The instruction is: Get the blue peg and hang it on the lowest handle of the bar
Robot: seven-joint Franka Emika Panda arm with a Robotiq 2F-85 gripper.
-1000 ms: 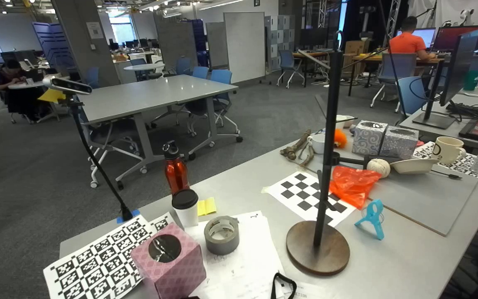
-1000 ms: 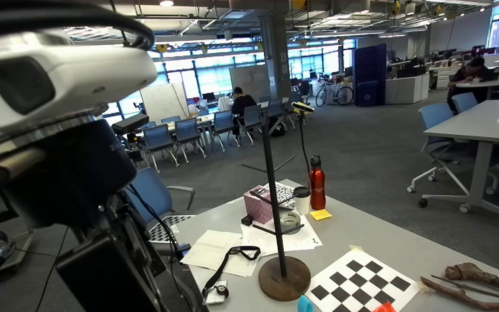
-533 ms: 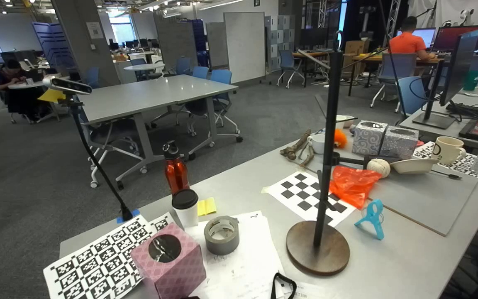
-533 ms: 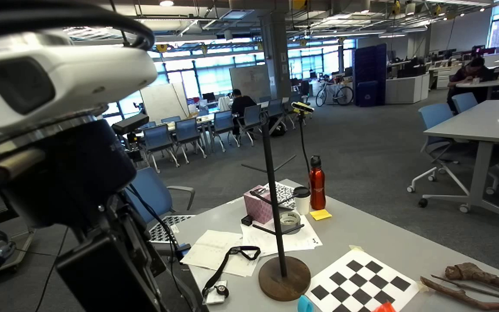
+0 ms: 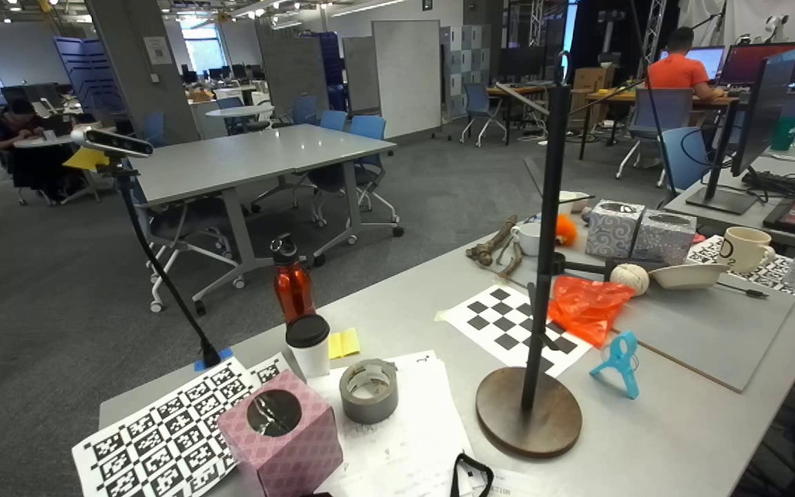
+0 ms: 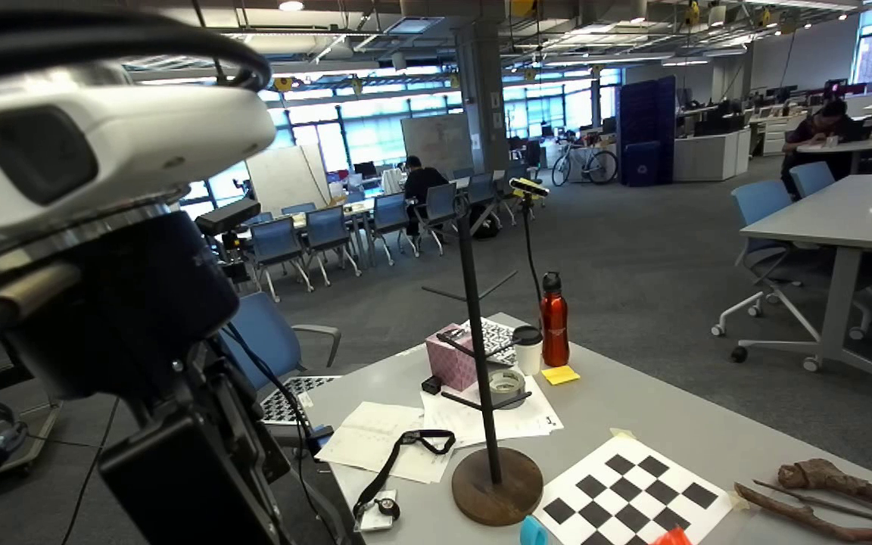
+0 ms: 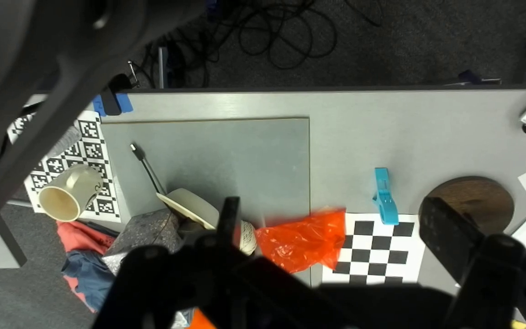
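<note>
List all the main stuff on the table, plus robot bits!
peg: one, light blue, near bar
bar: one, black/brown, on table
checkerboard: one, black/white, near bar
bag: one, orange, overlapping checkerboard
panel: one, grey, under dish
dish: one, cream, on panel
tissue boxes: three, pink/grey, on table
tape: one, grey, on papers
papers: several, white, near bar
bottles: two, red/clear, on table
cup: one, white/black, near papers
mugs: two, cream/white, on table
sticks: several, brown, near checkerboard
arm: one, white, above gripper
gripper: one, black, under arm
</note>
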